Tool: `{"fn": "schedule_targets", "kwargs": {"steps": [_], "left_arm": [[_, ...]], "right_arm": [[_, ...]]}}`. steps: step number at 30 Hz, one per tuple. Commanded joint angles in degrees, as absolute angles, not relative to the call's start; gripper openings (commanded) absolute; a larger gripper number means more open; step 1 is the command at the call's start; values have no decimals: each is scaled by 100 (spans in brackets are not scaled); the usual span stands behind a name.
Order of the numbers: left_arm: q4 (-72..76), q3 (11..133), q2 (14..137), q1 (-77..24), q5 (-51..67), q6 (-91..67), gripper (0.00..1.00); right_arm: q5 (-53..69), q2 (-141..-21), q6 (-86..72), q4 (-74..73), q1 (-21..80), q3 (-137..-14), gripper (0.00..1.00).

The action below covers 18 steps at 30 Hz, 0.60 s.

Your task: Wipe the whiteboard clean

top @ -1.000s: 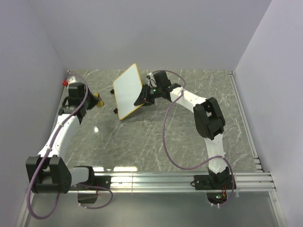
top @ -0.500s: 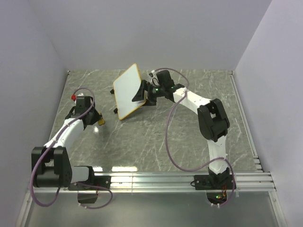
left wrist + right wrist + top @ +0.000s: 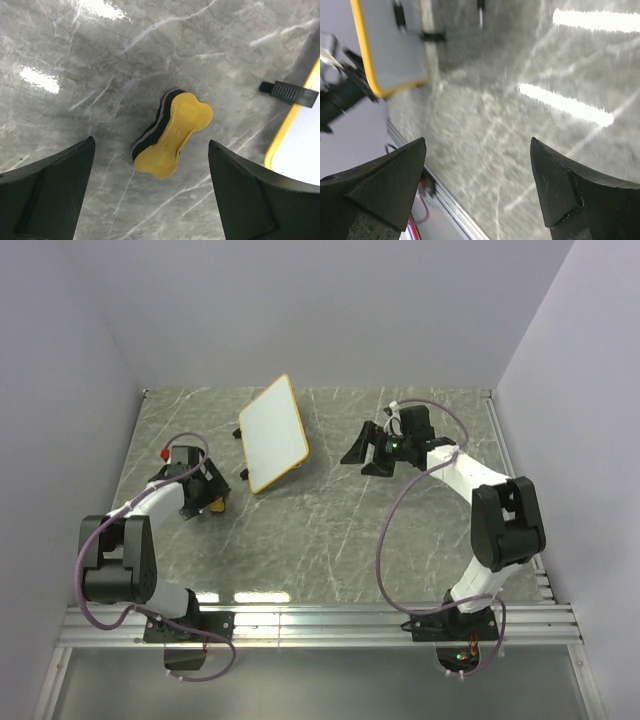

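The whiteboard (image 3: 272,430) rests on the marble table at the back centre, its white face unmarked inside a yellow rim. One corner of the whiteboard (image 3: 300,145) shows in the left wrist view, and the whiteboard (image 3: 395,45) sits far off in the right wrist view. A yellow bow-shaped eraser (image 3: 172,132) with a black underside lies on the table. My left gripper (image 3: 151,142) hangs open over it without touching, left of the board, and appears as the left gripper (image 3: 203,493) from above. My right gripper (image 3: 362,458) is open and empty, well right of the board.
A black foot (image 3: 289,92) juts from the board's rim near the eraser. Lilac walls close in the table on three sides. An aluminium rail (image 3: 320,625) runs along the near edge, also seen as the rail (image 3: 445,200) past the right gripper's fingers.
My left gripper came down, set the eraser on the table and opened. My right gripper let go of the whiteboard and pulled away to the right; the board now rests on its own.
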<state>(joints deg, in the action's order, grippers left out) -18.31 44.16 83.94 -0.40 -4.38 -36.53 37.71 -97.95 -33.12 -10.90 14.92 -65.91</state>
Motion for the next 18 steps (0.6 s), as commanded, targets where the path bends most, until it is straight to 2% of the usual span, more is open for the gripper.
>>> {"fn": "schedule_targets", "kwargs": {"steps": [1, 5, 8, 12, 14, 17, 18], "left_arm": [[-1766, 4728, 8218, -18, -466, -3586, 99], [-2117, 5062, 7946, -18, -343, -3384, 99], [-2311, 5282, 7498, -18, -53, -3182, 100], [-2513, 5361, 6647, -18, 114, -3173, 99], [-2549, 5300, 6391, -18, 202, -3155, 99], [-2575, 5028, 5881, -26, 281, -3041, 99], [-2593, 4862, 5697, -18, 281, -2963, 99]], "right_arm": [[3604, -9247, -2778, -1318, 1582, -6399, 91], [3280, -8651, -2602, -1633, 1573, -6240, 92], [2867, -8289, -2436, -2011, 1573, -6380, 88], [1848, -7455, -2311, -2731, 1608, -6618, 85], [952, -7165, -2425, -2961, 1669, -6775, 85], [46, -6490, -2627, -2534, 1661, -6488, 85], [-26, -6312, -2724, -2375, 1652, -6399, 89]]}}
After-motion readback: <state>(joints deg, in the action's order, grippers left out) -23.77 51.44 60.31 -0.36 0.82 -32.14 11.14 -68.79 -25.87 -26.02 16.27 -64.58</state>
